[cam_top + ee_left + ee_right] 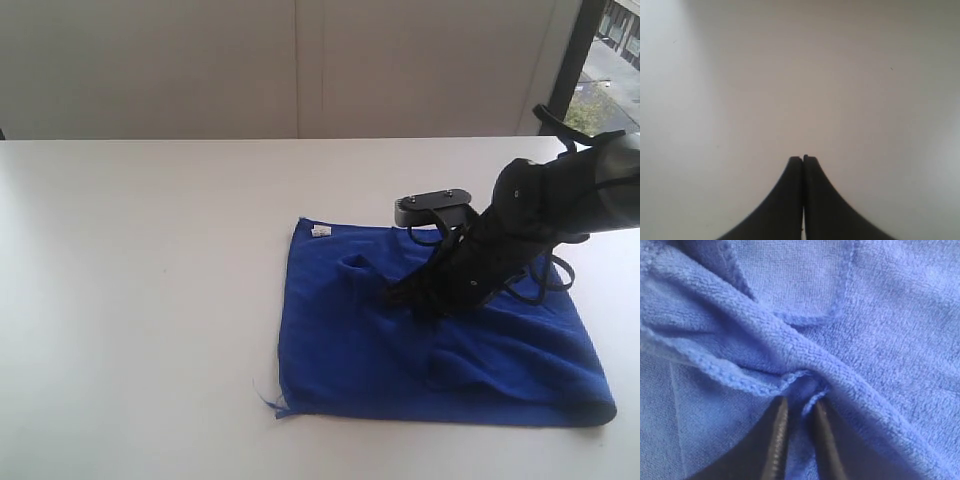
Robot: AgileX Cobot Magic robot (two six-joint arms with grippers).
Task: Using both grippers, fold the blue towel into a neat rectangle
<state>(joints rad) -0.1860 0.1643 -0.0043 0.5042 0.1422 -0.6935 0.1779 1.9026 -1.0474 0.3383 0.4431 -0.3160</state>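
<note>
Blue towel (340,350) sits centre-right on the white worktop (130,300), spread out flat but far from tidy. Starting at the left of the exterior frame: bare worktop, and no left arm in shot at all. The left hand (803,159) shows only in its own wrist view, jaws pressed together, nothing between them, plain worktop beneath. It's idle and well away from the cloth.

Moving in to the towel's left edge, the white tag (320,231) lies at the upper left corner, and a loose thread trails off the lower left corner. That side lies fairly smooth.

Into the middle, and here's the action! The right hand (395,295) is down on the cloth, just beside a rumpled pocket. Its wrist view shows the jaws standing narrow, with a ridge of hemmed edge lying between them, not yet pinched. So it is just closing on the towel.

Further right, the cloth swells into soft humps, and its lower right edge looks thick and rounded, probably doubled over.

My read: this is the pick-up of a bunched edge, ahead of a fold. Next calls for a gentle lift that draws the ridge out straight, and for the left hand to come in, taking or pinning the tag side so the edges line up.
</note>
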